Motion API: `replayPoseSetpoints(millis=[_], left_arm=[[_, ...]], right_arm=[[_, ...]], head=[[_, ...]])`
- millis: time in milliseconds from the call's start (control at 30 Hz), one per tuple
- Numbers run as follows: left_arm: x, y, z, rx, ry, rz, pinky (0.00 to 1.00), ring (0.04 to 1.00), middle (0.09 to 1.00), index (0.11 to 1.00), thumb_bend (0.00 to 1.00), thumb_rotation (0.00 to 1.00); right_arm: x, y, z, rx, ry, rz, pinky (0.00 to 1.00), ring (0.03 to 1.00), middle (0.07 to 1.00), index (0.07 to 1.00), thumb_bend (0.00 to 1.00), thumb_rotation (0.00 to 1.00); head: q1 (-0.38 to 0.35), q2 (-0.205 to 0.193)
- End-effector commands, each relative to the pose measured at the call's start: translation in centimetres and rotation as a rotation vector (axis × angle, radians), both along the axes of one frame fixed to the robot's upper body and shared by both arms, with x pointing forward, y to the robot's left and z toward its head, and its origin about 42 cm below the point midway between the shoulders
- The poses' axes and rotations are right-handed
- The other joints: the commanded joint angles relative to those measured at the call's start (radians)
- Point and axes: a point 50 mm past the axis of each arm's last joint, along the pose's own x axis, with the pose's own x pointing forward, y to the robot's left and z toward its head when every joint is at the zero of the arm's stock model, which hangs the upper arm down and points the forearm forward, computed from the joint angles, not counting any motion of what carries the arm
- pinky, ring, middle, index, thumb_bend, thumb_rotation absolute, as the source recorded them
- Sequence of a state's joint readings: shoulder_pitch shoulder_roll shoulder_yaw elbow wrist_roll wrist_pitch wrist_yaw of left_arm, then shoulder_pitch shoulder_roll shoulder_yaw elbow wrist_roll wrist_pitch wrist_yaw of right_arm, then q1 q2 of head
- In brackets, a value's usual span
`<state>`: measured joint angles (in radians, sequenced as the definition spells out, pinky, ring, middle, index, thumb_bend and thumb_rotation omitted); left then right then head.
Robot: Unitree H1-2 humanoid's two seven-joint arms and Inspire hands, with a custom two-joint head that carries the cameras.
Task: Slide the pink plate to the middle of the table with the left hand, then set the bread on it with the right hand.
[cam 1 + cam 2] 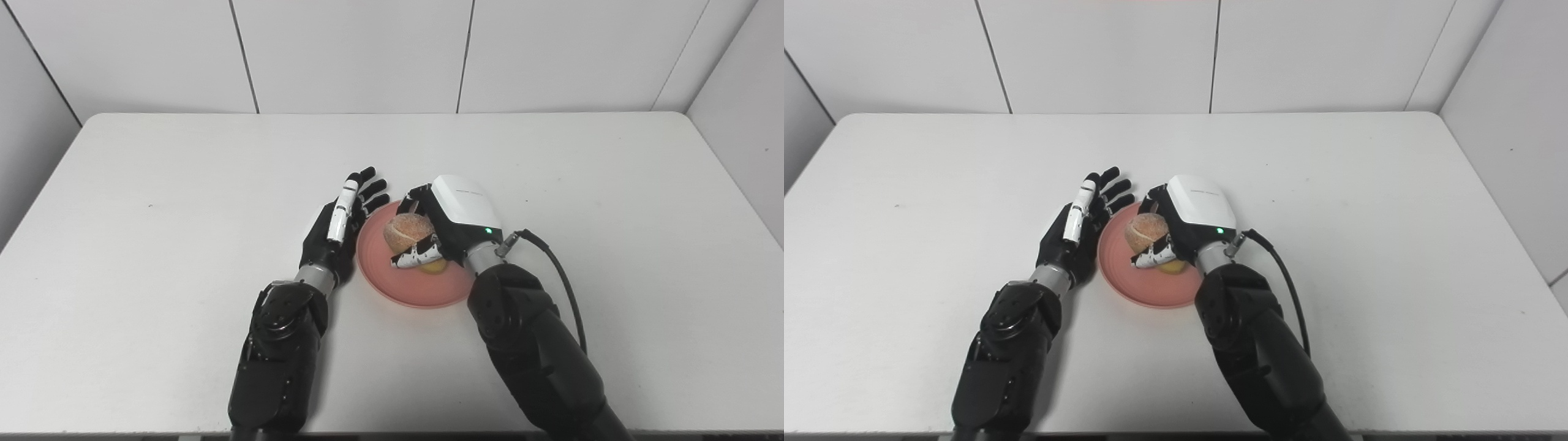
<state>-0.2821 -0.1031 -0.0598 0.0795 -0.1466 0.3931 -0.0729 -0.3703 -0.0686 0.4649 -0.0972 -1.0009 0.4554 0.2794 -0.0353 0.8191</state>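
The pink plate [398, 282] lies near the middle of the white table, toward the front. A round bread roll [407, 233] sits over the plate with my right hand [450, 223] shut on it, fingers and thumb wrapped around its sides. Whether the roll rests on the plate or hangs just above it, I cannot tell. My left hand [340, 226] stands edge-on against the plate's left rim, open, fingers stretched out and holding nothing. In the right eye view the same plate [1145, 288] and roll [1145, 231] appear between both hands.
The white table [184, 184] spreads wide on both sides and behind the hands. White wall panels close the back and both sides. A black cable [560, 269] loops from the right wrist.
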Motion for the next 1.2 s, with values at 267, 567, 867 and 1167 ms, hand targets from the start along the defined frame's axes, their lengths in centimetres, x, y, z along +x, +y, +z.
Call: replayPoseSetpoints(millis=[267,567,867,1167], left_arm=[[-0.3,-0.6,-0.1,-0.002,0.020,-0.007,0.85,0.880,0.893,0.889,0.33,1.00],[-0.3,-0.6,-0.1,0.000,0.024,-0.006,0.85,0.874,0.891,0.889,0.34,1.00],[-0.3,-0.4,-0.2,0.012,0.018,-0.018,0.87,0.887,0.900,0.899,0.35,1.00],[-0.3,-0.3,-0.1,0.039,-0.002,-0.011,0.86,0.881,0.890,0.896,0.32,1.00]], right_arm=[[0.2,1.0,1.1,-0.048,-0.062,0.049,0.17,0.256,0.364,0.487,0.52,0.13],[0.1,1.0,1.2,-0.056,-0.048,0.048,0.17,0.261,0.374,0.487,0.52,0.14],[0.0,1.0,1.3,-0.088,0.020,0.044,0.21,0.311,0.443,0.640,0.78,0.28],[-0.1,0.8,2.4,-0.092,0.127,0.066,0.40,0.544,0.654,0.751,0.98,0.43]], head=[[0.000,0.003],[0.002,0.003],[-0.002,0.003],[-0.010,-0.010]])
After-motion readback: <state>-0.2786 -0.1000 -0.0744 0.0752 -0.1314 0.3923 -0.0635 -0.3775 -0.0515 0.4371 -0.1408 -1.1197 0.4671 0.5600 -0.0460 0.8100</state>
